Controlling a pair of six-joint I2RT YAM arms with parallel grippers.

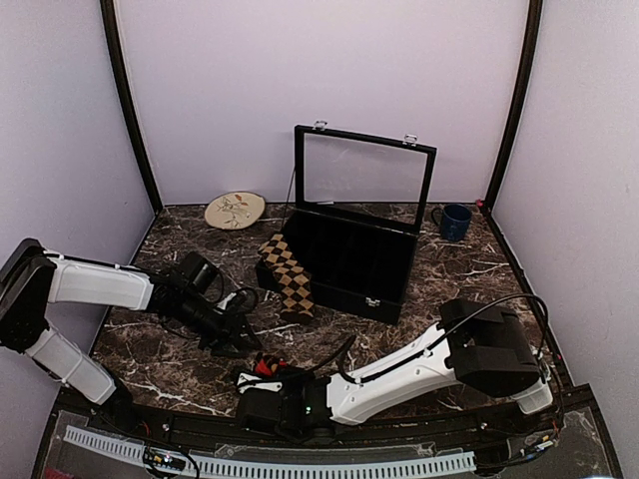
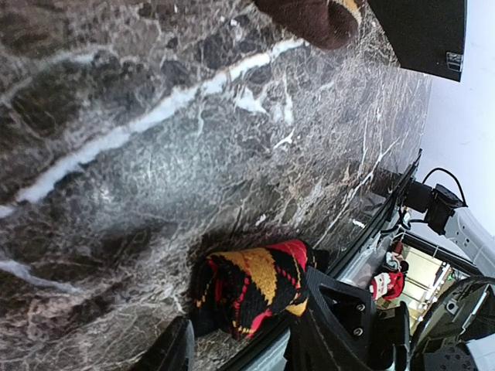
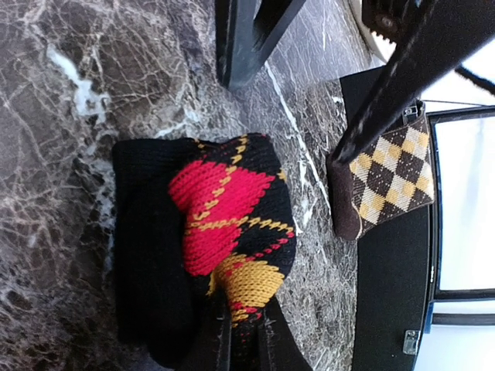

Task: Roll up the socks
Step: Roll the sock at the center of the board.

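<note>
You have everything on the dark veined marble table [image 1: 469,269]. At its back middle stands the black glass-lidded case [image 1: 339,294], with its lid raised upright behind the compartments. The round cream ceramic plate [image 1: 235,210] lies back left of the case and the blue mug [image 1: 454,222] back right, each apart from it. The tan-brown and black argyle sock [image 1: 290,274] lies right at the case's front left corner. The red, orange and black argyle sock [image 1: 268,366] sits near your front edge, left of centre. The left gripper [image 1: 245,344] is just behind and left of it, and the right gripper [image 3: 244,328] touches its near side.

A lab test booth: plain lilac wall panels [image 1: 329,70] and black corner posts [image 1: 125,110] enclose a marble-topped table [image 1: 469,274].
</note>
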